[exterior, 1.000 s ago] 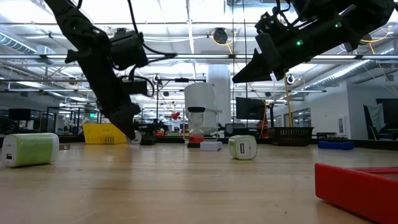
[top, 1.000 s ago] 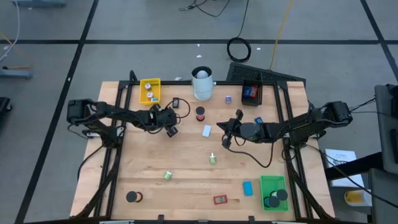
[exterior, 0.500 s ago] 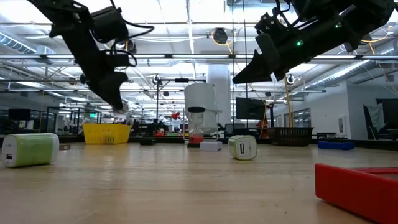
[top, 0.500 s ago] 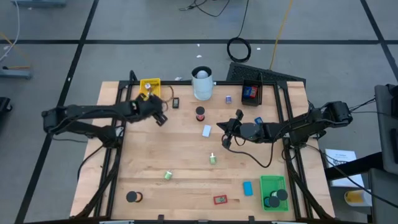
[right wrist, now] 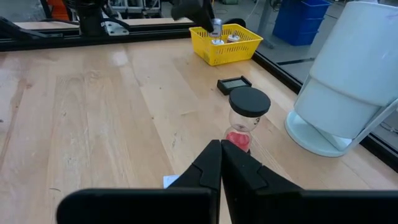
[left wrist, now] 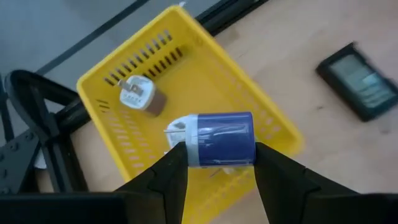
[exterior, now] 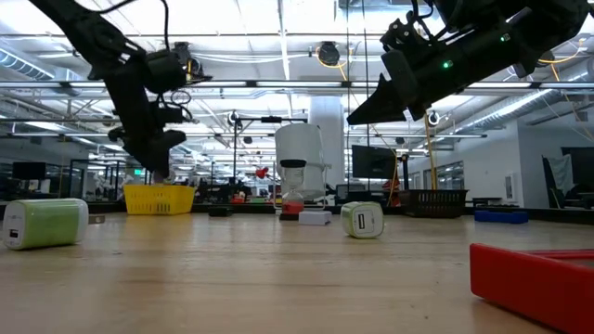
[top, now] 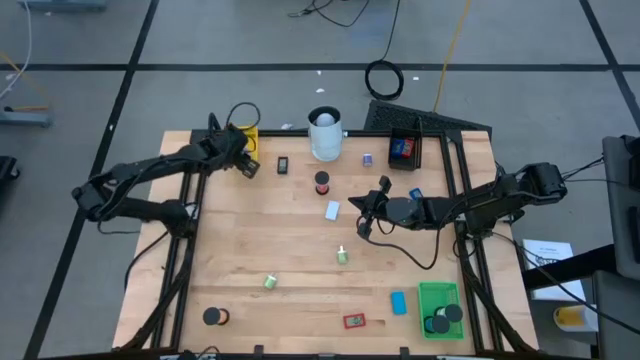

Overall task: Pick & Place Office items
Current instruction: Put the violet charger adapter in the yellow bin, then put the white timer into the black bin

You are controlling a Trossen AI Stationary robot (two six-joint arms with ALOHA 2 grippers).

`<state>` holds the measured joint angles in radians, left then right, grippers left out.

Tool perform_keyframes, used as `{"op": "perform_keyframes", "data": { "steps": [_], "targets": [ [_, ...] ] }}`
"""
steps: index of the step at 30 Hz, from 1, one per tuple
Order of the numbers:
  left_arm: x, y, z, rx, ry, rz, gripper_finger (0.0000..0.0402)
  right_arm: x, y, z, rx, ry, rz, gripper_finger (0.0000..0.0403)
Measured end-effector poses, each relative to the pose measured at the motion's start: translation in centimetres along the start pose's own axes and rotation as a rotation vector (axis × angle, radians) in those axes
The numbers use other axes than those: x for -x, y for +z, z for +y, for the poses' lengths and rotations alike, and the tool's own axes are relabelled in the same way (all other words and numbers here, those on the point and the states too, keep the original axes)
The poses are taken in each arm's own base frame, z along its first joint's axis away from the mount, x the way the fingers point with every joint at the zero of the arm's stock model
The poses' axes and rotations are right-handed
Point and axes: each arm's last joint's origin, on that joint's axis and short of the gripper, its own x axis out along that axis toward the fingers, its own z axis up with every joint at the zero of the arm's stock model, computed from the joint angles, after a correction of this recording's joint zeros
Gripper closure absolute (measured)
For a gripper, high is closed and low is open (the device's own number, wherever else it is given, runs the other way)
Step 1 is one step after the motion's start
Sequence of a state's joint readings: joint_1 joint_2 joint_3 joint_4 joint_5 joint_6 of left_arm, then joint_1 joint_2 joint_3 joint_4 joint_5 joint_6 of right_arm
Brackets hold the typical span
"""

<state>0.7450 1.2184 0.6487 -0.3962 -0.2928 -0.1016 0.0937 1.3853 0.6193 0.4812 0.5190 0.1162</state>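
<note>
Sorting early: left gripper [left wrist: 214, 158] grips blue plug [left wrist: 221, 138] over far-left yellow tray [left wrist: 106, 81]; right gripper [right wrist: 221, 163] closed, empty; most items still scattered.

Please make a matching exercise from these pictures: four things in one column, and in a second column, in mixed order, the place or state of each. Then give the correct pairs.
Things:
1. blue and white item
2. left gripper
3. right gripper
4. black discs

Places or states:
A. shut, above the middle of the table, holding nothing
B. lying in the green tray
C. held between two dark fingers
D. above the yellow tray, closed on an item

Pairs: 1-C, 2-D, 3-A, 4-B
</note>
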Motion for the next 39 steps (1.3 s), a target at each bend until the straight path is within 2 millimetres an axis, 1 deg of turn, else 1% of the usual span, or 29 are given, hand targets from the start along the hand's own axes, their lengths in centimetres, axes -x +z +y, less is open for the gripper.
{"op": "perform_keyframes", "data": {
  "steps": [10, 16, 20, 23, 25, 31, 34, 37, 39],
  "targets": [
    [-2.6, 1.0, 1.2, 0.035, 0.044, -0.039, 0.0231, 0.0, 0.0, 0.0, 0.0, 0.0, 0.0, 0.0399],
    [-3.7, 0.9, 1.1, -0.013, 0.046, -0.019, 0.023, 0.0, 0.0, 0.0, 0.0, 0.0, 0.0, 0.0399],
    [-4.3, 0.9, 0.9, -0.014, 0.047, -0.02, 0.0229, 0.0, 0.0, 0.0, 0.0, 0.0, 0.0, 0.0399],
    [-4.3, 1.1, 0.9, -0.009, 0.047, -0.037, 0.0226, 0.0, 0.0, 0.0, 0.001, 0.0, 0.001, 0.0399],
    [-4.3, 1.2, 0.9, -0.009, 0.047, -0.042, 0.0216, 0.0, 0.0, 0.0, 0.001, 0.0, 0.001, 0.0399],
    [-4.3, 1.0, 1.0, -0.015, 0.049, -0.028, 0.0151, 0.0, 0.0, 0.0, 0.001, 0.0, 0.001, 0.0399],
    [-4.3, 1.0, 0.8, -0.057, 0.05, -0.024, 0.0122, 0.0, 0.0, 0.0, 0.001, 0.0, 0.001, 0.0399],
    [-3.5, 1.0, 0.9, -0.084, 0.066, -0.013, 0.0117, 0.0, 0.0, 0.0, 0.008, 0.0, 0.001, 0.0399],
    [-2.6, 1.4, 0.8, -0.09, 0.062, -0.031, 0.0132, 0.0, 0.0, 0.0, 0.014, 0.0, 0.0, 0.0399]
  ]
}}
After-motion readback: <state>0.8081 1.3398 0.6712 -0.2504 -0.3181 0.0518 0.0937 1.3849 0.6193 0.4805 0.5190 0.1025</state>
